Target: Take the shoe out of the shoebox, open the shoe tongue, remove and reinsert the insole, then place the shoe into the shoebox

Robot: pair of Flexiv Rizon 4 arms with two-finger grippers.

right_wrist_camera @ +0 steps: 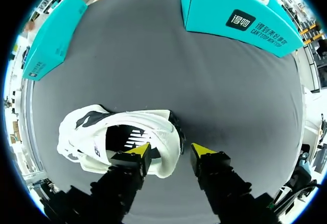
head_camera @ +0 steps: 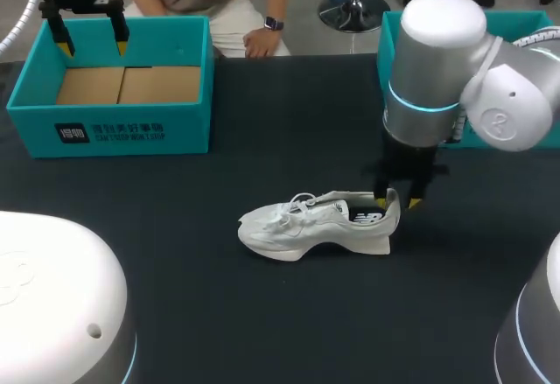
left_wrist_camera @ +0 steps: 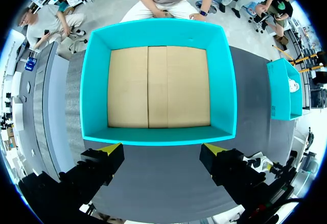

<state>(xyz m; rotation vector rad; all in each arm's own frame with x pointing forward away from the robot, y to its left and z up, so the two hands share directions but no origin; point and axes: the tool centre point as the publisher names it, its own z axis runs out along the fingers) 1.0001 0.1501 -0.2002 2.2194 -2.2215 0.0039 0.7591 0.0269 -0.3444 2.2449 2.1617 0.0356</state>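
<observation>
Straddling shoe heel, right jaws parted: one inside, one outside.

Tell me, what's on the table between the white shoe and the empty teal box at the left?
Nothing: in the head view only bare dark table lies between the shoe and the teal box.

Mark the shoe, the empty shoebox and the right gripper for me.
shoe [head_camera: 297,226]: head view, side of its upper.
empty shoebox [head_camera: 131,126]: head view, front wall.
right gripper [right_wrist_camera: 171,151]: right wrist view, midway between its yellow fingertips, which straddle the heel.
</observation>
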